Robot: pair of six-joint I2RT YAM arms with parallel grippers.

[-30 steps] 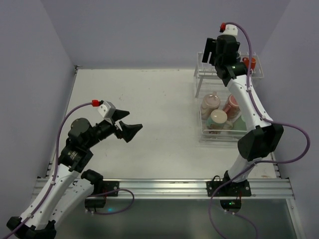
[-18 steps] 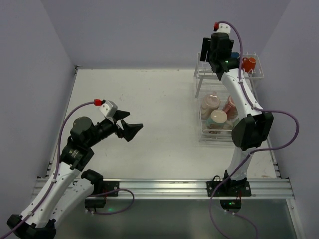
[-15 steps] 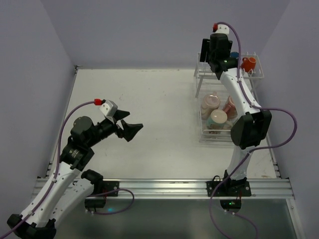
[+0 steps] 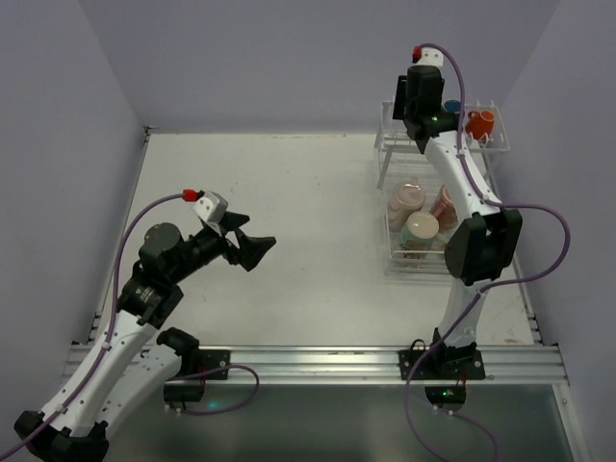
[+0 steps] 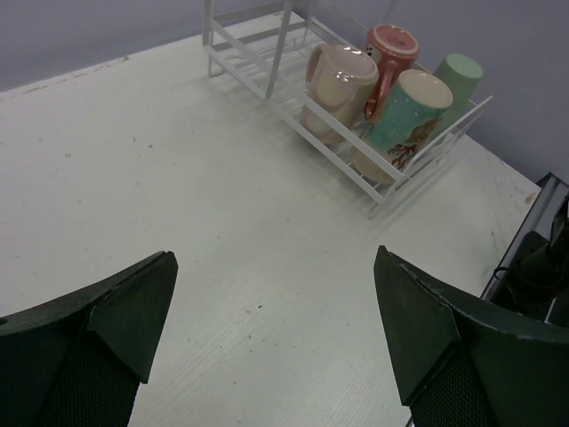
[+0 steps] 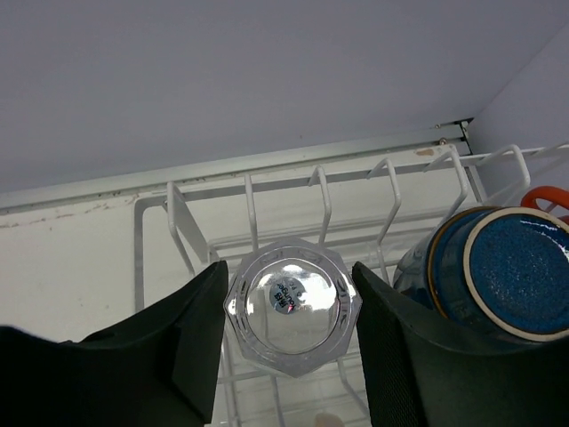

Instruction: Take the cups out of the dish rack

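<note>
right wrist view shows the right gripper (image 6: 290,277) clamped on a clear faceted glass (image 6: 292,310) near the dish rack (image 6: 250,210) upper-shelf edge, dark blue cup (image 6: 502,267) just beside, while the left gripper (image 5: 274,258) hangs spread wide over the table (image 5: 204,205), well apart.

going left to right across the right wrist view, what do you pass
Dark jaw → clear glass → the other dark jaw → blue mug. The orange mug at the right edge overlaps the blue one, so its place is left out.
</note>
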